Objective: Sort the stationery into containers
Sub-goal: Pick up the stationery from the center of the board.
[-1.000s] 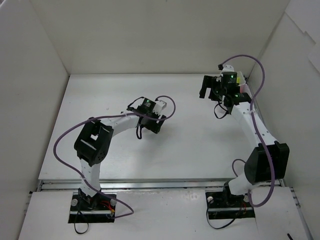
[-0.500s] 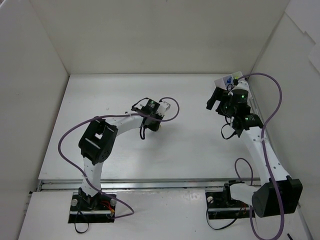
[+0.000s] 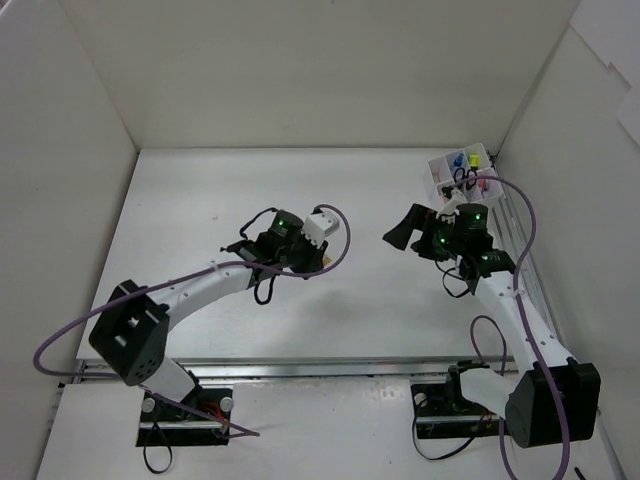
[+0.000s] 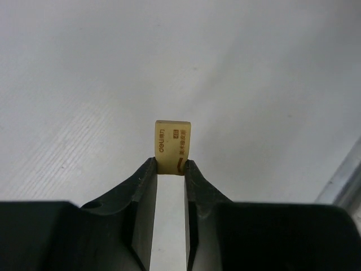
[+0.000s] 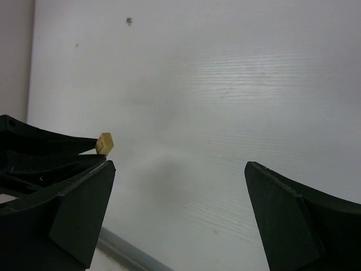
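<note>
White table point(image 3: 380, 300) below, left jaws pinch a beige "deli" eraser point(image 4: 173, 145); right jaws gape empty.

Enclosure, white, lit evenly; shadows were soft and faint.

- Table top point(image 3: 180, 200): white, matte, with a fine linear grain in the wrist views. A small dark speck point(image 5: 129, 21) marked it.
- Back wall point(image 3: 320, 70): plain white panel, which met the table's far edge.
- Left wall point(image 3: 50, 250): plain white panel, unmarked.
- Right wall point(image 3: 600, 200): white panel with a stepped seam near its upper corner.
- Metal rail point(image 3: 330, 368): ran along the table's near edge.
- Near ledge point(image 3: 330, 430): white board lying in front of the rail.
</note>
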Motion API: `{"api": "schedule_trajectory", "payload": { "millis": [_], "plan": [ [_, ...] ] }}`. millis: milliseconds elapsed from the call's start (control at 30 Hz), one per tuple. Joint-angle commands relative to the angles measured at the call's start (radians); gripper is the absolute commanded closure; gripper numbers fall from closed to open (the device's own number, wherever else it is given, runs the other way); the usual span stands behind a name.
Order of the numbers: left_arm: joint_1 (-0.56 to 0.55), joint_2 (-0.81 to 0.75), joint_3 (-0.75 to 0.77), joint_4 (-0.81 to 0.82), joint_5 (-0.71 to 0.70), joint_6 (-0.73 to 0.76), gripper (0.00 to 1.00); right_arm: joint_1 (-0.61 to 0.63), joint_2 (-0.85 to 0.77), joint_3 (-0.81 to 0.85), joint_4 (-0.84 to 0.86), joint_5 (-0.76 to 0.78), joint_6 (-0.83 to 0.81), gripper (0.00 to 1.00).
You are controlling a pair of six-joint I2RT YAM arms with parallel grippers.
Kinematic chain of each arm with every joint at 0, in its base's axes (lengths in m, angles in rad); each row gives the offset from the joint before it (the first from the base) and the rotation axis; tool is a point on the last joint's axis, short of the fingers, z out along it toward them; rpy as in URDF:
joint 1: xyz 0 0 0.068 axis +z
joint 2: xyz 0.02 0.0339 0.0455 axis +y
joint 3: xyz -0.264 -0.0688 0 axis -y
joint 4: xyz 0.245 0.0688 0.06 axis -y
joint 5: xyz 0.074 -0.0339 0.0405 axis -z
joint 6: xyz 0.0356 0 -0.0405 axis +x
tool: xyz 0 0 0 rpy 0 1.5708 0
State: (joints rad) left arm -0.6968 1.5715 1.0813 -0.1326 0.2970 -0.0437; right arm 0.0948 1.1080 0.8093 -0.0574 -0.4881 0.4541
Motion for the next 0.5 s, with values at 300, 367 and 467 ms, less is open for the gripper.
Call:
{"api": "schedule_trajectory", "payload": {
  "millis": [300,367,467],
  "plan": [
    [-0.138,-0.251,-0.164,0.208,0.044,-0.018,1.0,0.19,-0.011,-0.125,0.38,-0.308,0.19,0.02],
    [-0.138,-0.255,-0.167,0.212,0.024,-0.021,1.0,0.207,0.009,-0.127,0.38,-0.297,0.202,0.02],
    [-0.147,-0.248,-0.162,0.215,0.014,-0.025,1.0,0.276,0.05,-0.13,0.369,-0.25,0.216,0.03]
  ]
}}
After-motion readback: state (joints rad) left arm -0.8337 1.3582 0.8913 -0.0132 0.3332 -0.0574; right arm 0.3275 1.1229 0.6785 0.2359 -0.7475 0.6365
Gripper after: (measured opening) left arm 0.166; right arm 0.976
